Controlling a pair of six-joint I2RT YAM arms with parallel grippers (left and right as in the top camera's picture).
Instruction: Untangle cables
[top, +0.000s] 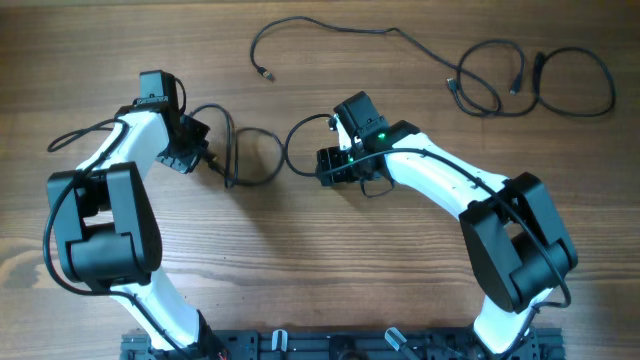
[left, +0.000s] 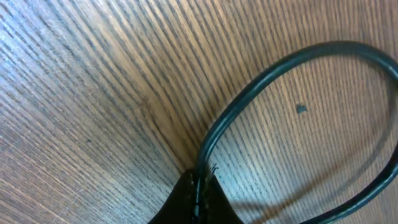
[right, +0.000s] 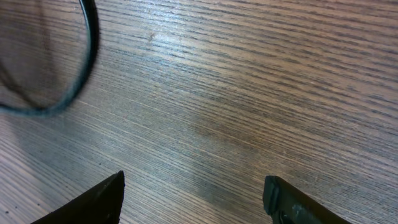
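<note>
In the overhead view a black cable lies in loops on the wooden table between my two grippers. My left gripper is shut on one strand of it. The left wrist view shows the pinched strand running up out of that gripper and curving away as a loop to the right. To the right of the loops, my right gripper stands open with bare wood between its fingers. From the right wrist, the right gripper holds nothing, and an arc of cable lies ahead at the upper left, apart from it.
A long thin cable runs across the back of the table, its plug end pointing toward the front. Coiled cables lie at the back right, with another loop beside them. The arm bases stand at the front edge.
</note>
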